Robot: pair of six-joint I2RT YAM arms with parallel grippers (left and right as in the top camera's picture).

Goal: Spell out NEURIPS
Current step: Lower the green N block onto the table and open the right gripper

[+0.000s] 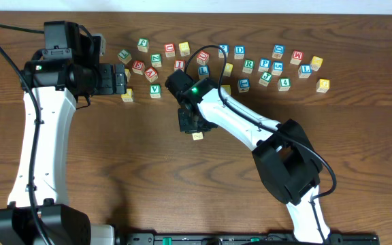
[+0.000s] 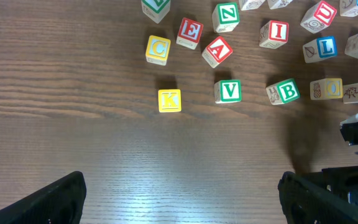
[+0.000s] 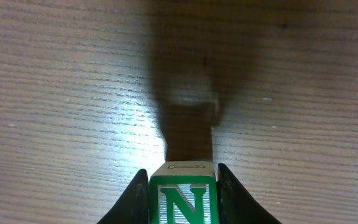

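Observation:
My right gripper (image 3: 183,173) is shut on a pale cube with a green N (image 3: 183,202); its shadow falls on the wood ahead. From overhead that gripper (image 1: 194,128) sits below the scattered cubes, the held cube (image 1: 197,136) peeking out under it. Lying loose in the scatter are the red E (image 2: 190,32), red I (image 2: 274,33) and red U (image 2: 316,15), with the green R (image 1: 249,66) and blue P (image 1: 265,65) further right. My left gripper (image 2: 182,205) is open over bare wood, near the left end of the cubes (image 1: 124,80).
Other cubes lie near the left gripper: yellow K (image 2: 169,100), green V (image 2: 229,91), green B (image 2: 283,91), yellow C (image 2: 158,49), red A (image 2: 217,50), blue L (image 2: 321,48). Several more spread to the right, up to a yellow one (image 1: 324,85). The right arm (image 1: 250,126) crosses the table's middle.

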